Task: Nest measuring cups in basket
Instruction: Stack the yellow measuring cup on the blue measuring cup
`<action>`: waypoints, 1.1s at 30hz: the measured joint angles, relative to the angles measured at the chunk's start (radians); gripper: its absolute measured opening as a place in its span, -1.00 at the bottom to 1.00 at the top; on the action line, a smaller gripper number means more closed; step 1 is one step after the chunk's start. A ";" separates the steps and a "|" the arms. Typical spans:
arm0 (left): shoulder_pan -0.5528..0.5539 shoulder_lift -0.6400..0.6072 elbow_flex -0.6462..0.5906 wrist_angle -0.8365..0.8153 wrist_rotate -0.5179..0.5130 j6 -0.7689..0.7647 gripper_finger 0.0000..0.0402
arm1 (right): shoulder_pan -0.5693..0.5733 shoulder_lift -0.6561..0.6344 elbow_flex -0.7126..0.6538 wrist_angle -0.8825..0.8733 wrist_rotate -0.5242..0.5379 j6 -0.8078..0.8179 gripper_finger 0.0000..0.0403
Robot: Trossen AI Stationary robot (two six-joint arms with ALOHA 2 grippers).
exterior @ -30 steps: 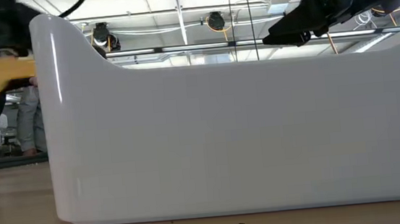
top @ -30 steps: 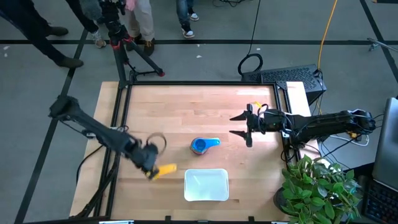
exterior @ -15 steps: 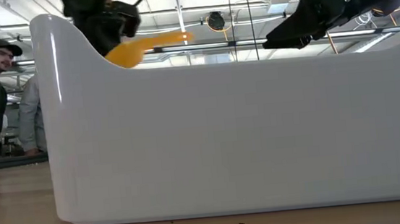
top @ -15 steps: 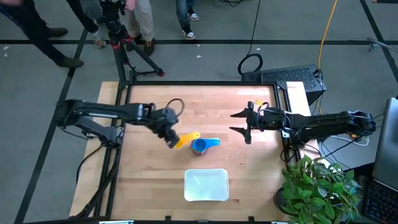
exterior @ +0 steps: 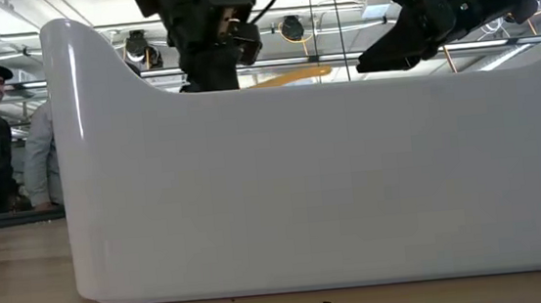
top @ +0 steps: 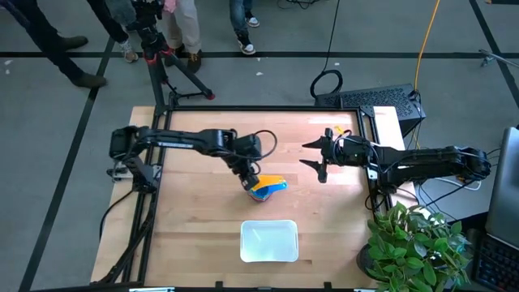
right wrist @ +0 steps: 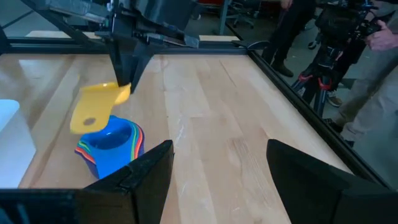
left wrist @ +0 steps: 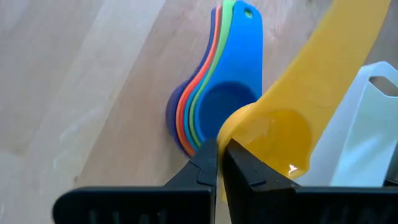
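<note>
My left gripper (top: 250,176) is shut on the yellow measuring cup (left wrist: 280,124) and hovers just above a nested stack of cups (top: 261,191) standing on the table. The stack (left wrist: 211,106) shows light blue on top, then green, orange, red and dark blue rims, with the handles pointing toward the table's right. The right wrist view shows the yellow cup (right wrist: 93,106) over the stack (right wrist: 112,146). The white basket (top: 269,241) stands nearer the near edge. My right gripper (top: 319,159) is open, in the air right of the stack. My left gripper pinches the yellow cup's bowl wall (left wrist: 225,134) on the side away from its handle, one finger (left wrist: 245,168) over the bowl's inside and the other outside. The fingers come from above, pointing down. The cup is lifted clear and about level, its handle (exterior: 288,75) pointing toward the table's right.
The basket's near wall (exterior: 322,176) fills the low view and hides the stack there. Bare wood lies left of and beyond the stack. People stand beyond the table's far edge, next to a tripod (top: 158,49). A potted plant (top: 418,243) stands off the near right corner.
My left gripper has carried the yellow cup from the near left part of the table toward the right and far side, up over the stack of cups. The cup has stayed in its hold and now hangs above the stack.
</note>
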 joint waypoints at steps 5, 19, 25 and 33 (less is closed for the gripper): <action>0.000 0.044 0.016 0.049 0.002 0.021 -0.96 | 0.000 0.000 0.000 -0.006 -0.001 -0.002 0.24; -0.026 0.118 0.014 0.057 -0.004 0.019 -0.96 | 0.000 0.000 0.000 -0.016 -0.001 -0.004 0.24; -0.026 0.117 0.014 0.057 -0.034 -0.026 -0.78 | 0.000 0.000 0.000 -0.016 -0.002 -0.006 0.24; -0.026 0.117 0.014 0.057 -0.037 -0.050 -0.63 | 0.000 0.000 0.000 -0.016 -0.006 -0.006 0.24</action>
